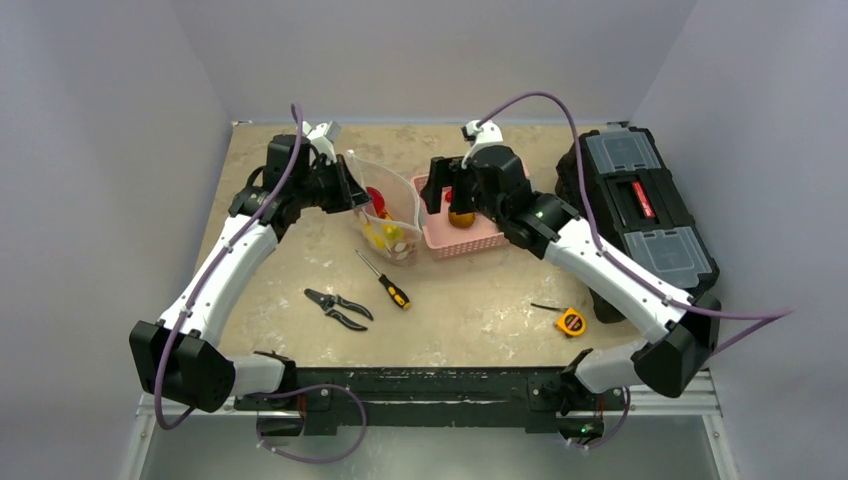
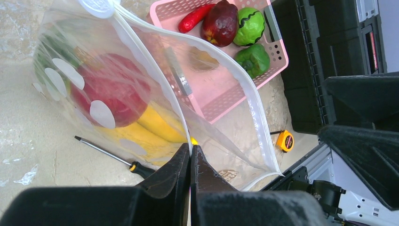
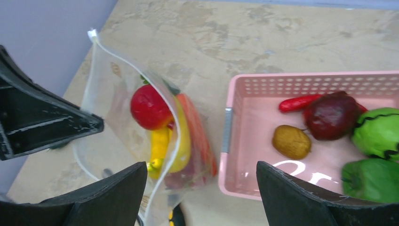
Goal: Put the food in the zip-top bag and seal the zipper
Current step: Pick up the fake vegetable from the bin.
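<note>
Now, left gripper (image 2: 190,151) pinched tight on the zipper (image 2: 256,106) of the zip-top bag (image 1: 392,222) near the counter's far edge, food (image 2: 113,89) inside, right gripper (image 3: 200,167) gaping over pink basket (image 3: 306,80) holding more food

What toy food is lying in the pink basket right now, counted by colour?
Red long plastic toy chilli: 1
Dark purple-red rounded plastic toy piece: 1
Green plastic toy vegetables, one round, one bell pepper: 2
Brownish-yellow plastic toy potato: 1
Total in the pink slotted plastic basket: 5
</note>
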Robot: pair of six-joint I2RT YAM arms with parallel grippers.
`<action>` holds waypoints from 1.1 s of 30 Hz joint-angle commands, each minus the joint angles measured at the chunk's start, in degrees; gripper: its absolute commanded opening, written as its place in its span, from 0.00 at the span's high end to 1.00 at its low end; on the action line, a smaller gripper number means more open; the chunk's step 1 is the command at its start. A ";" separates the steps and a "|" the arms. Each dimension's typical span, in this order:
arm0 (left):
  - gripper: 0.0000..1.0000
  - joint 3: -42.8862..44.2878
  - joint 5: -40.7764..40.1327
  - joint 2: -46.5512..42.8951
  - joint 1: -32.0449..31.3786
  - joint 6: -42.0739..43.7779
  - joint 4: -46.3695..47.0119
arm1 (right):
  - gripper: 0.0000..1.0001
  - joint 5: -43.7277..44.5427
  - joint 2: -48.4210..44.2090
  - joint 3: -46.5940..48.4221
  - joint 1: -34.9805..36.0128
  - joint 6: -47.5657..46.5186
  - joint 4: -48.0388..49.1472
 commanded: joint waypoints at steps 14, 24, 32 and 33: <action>1.00 1.34 1.33 -0.67 0.04 0.05 2.47 | 0.13 24.04 6.27 -8.48 -10.83 0.44 -4.21; 1.00 1.35 1.37 -0.27 0.04 0.03 2.49 | 0.12 32.35 18.52 -7.14 -10.86 -3.04 -8.22; 1.00 1.52 2.11 0.23 0.03 -0.13 2.51 | 0.11 36.24 23.63 -6.15 -10.86 -3.77 -5.63; 1.00 1.46 2.20 0.15 -0.02 -0.08 2.55 | 0.12 36.27 24.43 -5.61 -10.86 -3.82 -5.28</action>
